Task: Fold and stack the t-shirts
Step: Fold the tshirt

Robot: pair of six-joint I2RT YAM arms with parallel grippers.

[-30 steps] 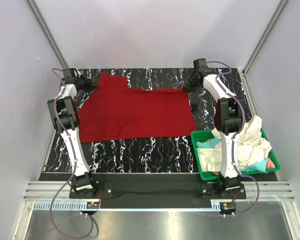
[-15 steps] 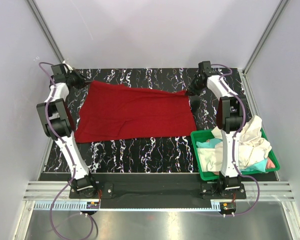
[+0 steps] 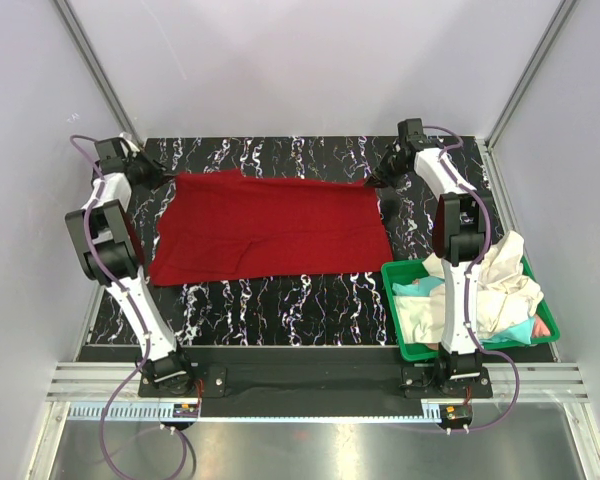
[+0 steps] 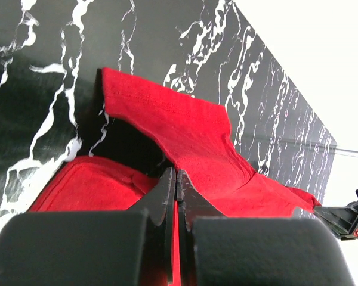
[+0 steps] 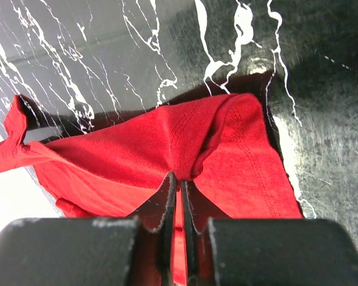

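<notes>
- Two grippers, one deep red t-shirt (image 3: 270,225) spread out, and one green bin (image 3: 400,350) stand on the black marbled surface (image 3: 280,295).
- The left gripper (image 4: 174,176) has its fingers pressed together on a far corner of the deep red t-shirt. The cloth runs from it toward the other arm.
- The right gripper (image 5: 178,179) is nearly closed, with a fold of the opposite far corner pinched between its fingers.
- The shirt's far edge is held up off the surface between the two grippers, and the rest lies on the near side of both, toward the arm bases.
- Only the top camera shows the whole shirt and the bin. Neither wrist camera shows the bin.
- Only the wrist cameras show the pinch: at each gripper the gripped hem is lifted off the surface, with a shadow under it.
- The bin sits on the near side of the right gripper, by that arm's base, just beside the shirt's near corner.
- It holds a cream-white heap (image 3: 500,280) spilling over the rim, teal cloth (image 3: 415,288) and pinkish cloth (image 3: 542,325). How many shirts that makes cannot be told.
</notes>
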